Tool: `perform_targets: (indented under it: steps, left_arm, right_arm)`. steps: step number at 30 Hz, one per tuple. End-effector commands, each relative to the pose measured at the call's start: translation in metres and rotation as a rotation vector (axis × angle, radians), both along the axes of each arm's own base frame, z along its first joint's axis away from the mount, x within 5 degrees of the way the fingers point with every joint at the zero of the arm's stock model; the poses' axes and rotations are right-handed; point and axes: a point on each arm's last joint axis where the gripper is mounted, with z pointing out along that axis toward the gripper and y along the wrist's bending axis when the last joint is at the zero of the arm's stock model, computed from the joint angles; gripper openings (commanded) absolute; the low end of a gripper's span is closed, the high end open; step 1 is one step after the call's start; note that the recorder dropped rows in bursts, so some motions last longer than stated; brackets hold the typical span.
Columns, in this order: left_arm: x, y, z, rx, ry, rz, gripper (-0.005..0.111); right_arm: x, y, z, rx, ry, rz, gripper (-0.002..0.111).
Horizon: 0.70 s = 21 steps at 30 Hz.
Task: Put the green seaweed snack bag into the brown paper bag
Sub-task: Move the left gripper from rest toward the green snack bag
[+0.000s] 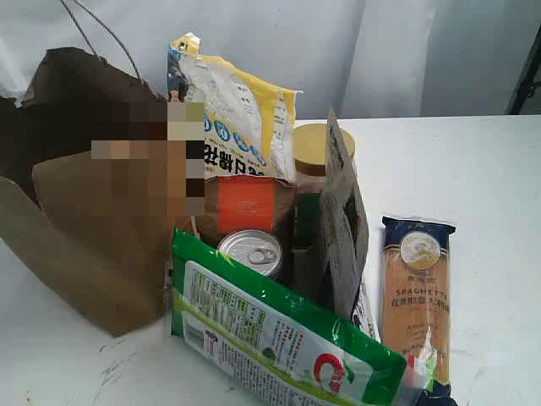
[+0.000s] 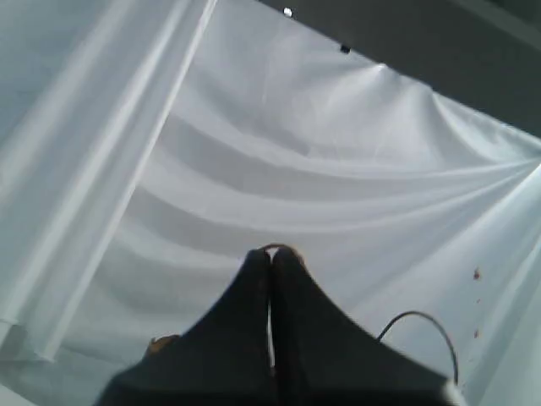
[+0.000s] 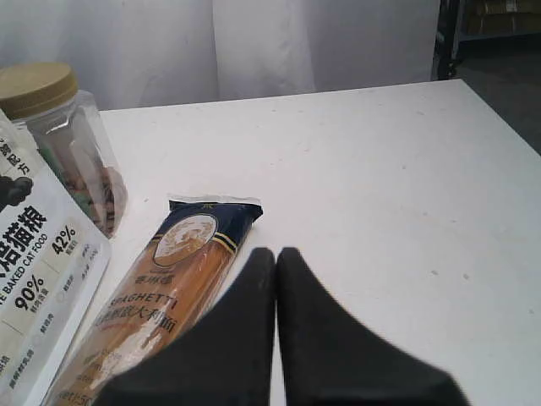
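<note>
2 tools are available, and both have their fingers pressed together with nothing between them. The left tool [image 2: 270,254] points at a white curtain, away from the goods. The right tool [image 3: 276,254] hangs over the desk [image 1: 482,169] beside the long clear spaghetti packet with a dark blue top [image 3: 173,292].

The large flat glossy bright-green plastic seaweed snack bag [image 1: 279,338] lies tilted at the desk edge nearest the exterior camera. Its upper edge leans against the round silver tin can [image 1: 251,251], and its lower corner ends just beside the spaghetti packet. The tall kraft-brown paper bag [image 1: 93,245] stands toward the left edge of the desk, close to the green bag. A blurred patch hides part of its rim.

Step in hand, as judged: approach and grasp. Neither tool has reached the green bag yet.

Recommended procedure:
1. Spread the fingers fully before descending.
2. Grip the raised upper edge of the green bag, where the film stands clear of the desk. The flat face offers no purchase.
3. Keep clear of the tin can and the white cat-food pouch [image 1: 342,228], which stand touching or just behind the green bag.
4. Lift until the lower corner clears the spaghetti packet.
5. Carry the bag edge-first over the paper bag's rim; the glossy film is likely to slip or fold.
</note>
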Motion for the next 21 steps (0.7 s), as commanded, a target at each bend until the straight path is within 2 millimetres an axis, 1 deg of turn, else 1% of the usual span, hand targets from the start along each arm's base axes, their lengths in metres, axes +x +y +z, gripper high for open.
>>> perform_targets:
  steps: [1, 3, 6, 7, 8, 9, 11, 14, 17, 19, 20, 21]
  left_arm:
    - [0.001, -0.001, -0.003, -0.038, 0.012, -0.031, 0.001]
    - [0.001, -0.001, -0.004, -0.041, 0.031, -0.034, 0.001]
    - [0.002, -0.002, -0.005, -0.150, 0.029, -0.096, 0.001]
    - [0.004, -0.005, -0.008, -0.147, 0.071, -0.121, 0.000]
    - [0.003, -0.007, -0.004, -0.102, 0.100, -0.136, 0.000]
    - [0.002, -0.011, 0.003, -0.023, 0.124, -0.147, 0.000]
    - [0.000, -0.018, 0.021, 0.152, 0.116, -0.172, 0.000]
    - [0.008, -0.034, 0.046, 0.357, 0.120, -0.295, 0.000]
    - [0.028, -0.051, 0.062, 0.582, 0.188, -0.434, 0.000]
    - [0.057, -0.065, 0.071, 0.816, 0.292, -0.584, 0.001]
    - [0.068, -0.068, 0.073, 0.880, 0.333, -0.625, 0.002]
    - [0.076, -0.069, 0.076, 0.906, 0.366, -0.656, 0.002]
  right_arm:
    - [0.000, 0.000, 0.000, -0.001, -0.008, -0.005, 0.000]
    - [0.000, 0.000, 0.000, -0.001, -0.008, -0.005, 0.000]
    - [0.000, 0.000, 0.000, -0.001, -0.008, -0.005, 0.000]
    - [0.000, 0.000, 0.000, -0.001, -0.008, -0.005, 0.000]
    - [0.000, 0.000, 0.000, -0.001, -0.008, -0.005, 0.000]
    - [0.000, 0.000, 0.000, -0.001, -0.008, -0.005, 0.000]
    - [0.000, 0.000, 0.000, -0.001, -0.008, -0.005, 0.000]
    - [0.000, 0.000, 0.000, -0.001, -0.008, -0.005, 0.000]
    - [0.000, 0.000, 0.000, -0.001, -0.008, -0.005, 0.000]
    - [0.000, 0.000, 0.000, -0.001, -0.008, -0.005, 0.000]
    - [0.000, 0.000, 0.000, -0.001, -0.008, -0.005, 0.000]
    - [0.000, 0.000, 0.000, -0.001, -0.008, -0.005, 0.000]
